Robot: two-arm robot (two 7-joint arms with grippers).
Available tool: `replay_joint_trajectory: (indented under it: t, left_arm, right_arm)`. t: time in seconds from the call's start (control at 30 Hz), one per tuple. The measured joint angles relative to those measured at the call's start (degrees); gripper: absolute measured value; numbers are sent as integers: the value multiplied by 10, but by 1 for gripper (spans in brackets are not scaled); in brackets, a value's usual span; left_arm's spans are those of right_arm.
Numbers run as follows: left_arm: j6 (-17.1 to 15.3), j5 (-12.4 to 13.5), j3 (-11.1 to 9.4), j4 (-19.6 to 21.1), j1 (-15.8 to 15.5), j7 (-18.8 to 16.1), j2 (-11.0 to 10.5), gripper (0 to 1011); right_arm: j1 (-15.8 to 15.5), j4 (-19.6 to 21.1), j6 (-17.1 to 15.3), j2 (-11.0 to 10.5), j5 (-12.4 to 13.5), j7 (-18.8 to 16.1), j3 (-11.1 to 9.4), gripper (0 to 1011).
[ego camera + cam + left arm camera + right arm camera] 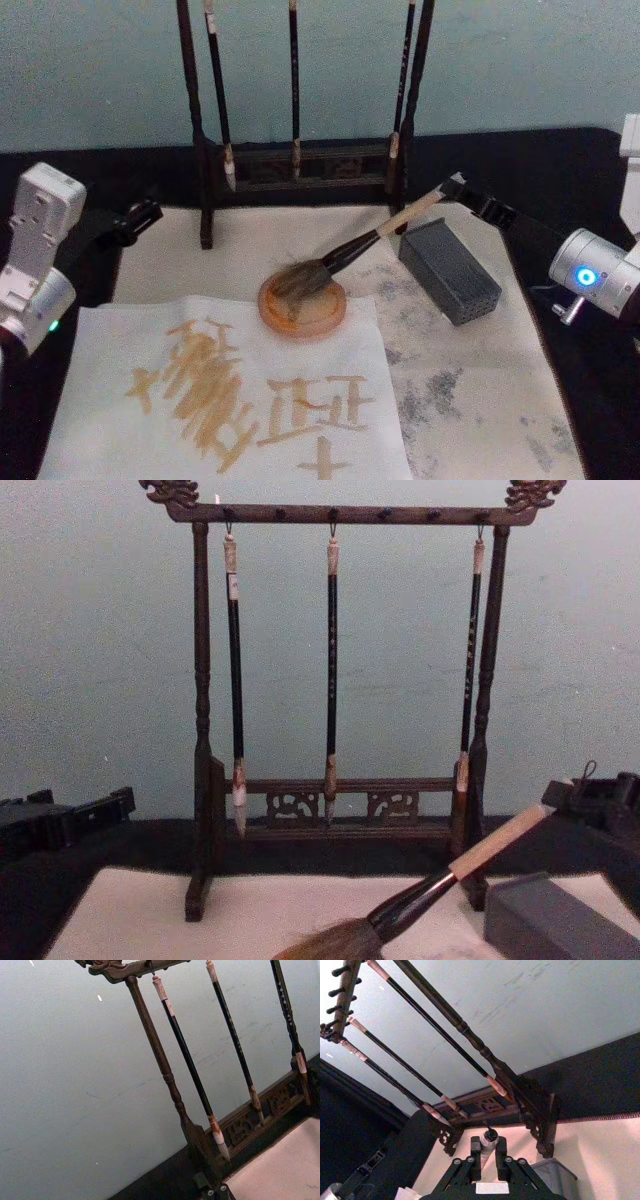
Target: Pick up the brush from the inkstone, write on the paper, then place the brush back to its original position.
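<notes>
1. Nearest the robot lay the white paper (230, 400), flat on the tabletop (560, 170). It had tan marks painted on it already.
2. Just behind the paper sat the round inkstone (303, 305). The bushy tip of the brush (345, 255) rested on it, likely so wet ink would stay off the cloth.
3. The brush leaned up and to the right. Its pale handle pointed at the right hand (462, 188).
4. The right hand was closed on the top end of the brush (488, 1142), one finger on each side. It looked as if the brush had gone back to its spot and only letting go was left.
5. A grey block (450, 270) stood just beside the brush, under the handle.
6. The left hand (140, 218) waited at the left edge, well apart from the brush. It was wide open.
7. Farthest back stood the dark wooden rack (340, 810). Three thin brushes (331, 680) hung from it, tips down, likely to keep them dry and straight.
</notes>
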State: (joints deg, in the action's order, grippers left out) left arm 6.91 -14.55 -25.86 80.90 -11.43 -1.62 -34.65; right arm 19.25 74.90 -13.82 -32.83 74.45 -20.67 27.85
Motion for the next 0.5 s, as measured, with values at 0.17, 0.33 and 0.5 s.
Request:
replay_joint_trajectory:
  t: [0.17,0.33,0.5]
  left_arm:
    - [0,0,0,0,0,0,0,1002]
    - [0,0,0,0,0,0,0,1002]
    - [0,0,0,0,0,0,0,1002]
  right_arm:
    - [0,4,0,-2,2,8,1,170]
    - [-1,6,0,-3,7,14,2,170]
    - [-2,6,0,-4,13,18,2,170]
